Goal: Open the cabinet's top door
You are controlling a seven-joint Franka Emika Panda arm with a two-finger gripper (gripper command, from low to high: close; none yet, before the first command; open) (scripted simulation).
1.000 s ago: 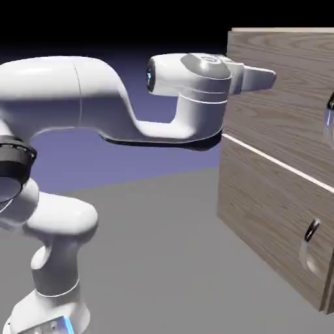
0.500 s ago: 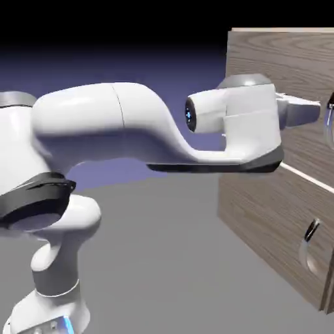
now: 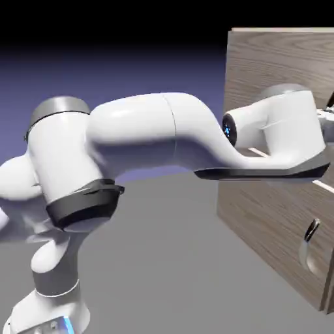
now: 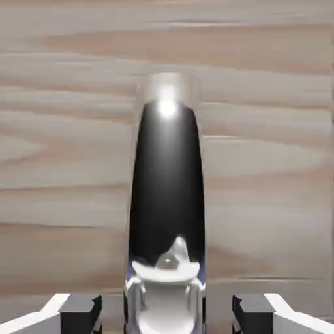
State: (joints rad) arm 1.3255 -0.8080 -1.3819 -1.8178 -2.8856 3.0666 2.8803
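Swung rightward and lower across the exterior view: arm [image 3: 163, 134] stretched further toward the cabinet [image 3: 274, 59], wrist now covering the pale seam [image 3: 323, 186] where earlier it sat left of the cabinet's edge, up near the top. Elbow rolled up into sight at the left, dark band turned toward the camera. Gripper [image 4: 167, 313] carried past the right edge of that view, up against the top door [image 4: 65, 130], dark handle [image 4: 167, 189] between the fingertips [image 4: 78, 312]. Jaws still wide open.
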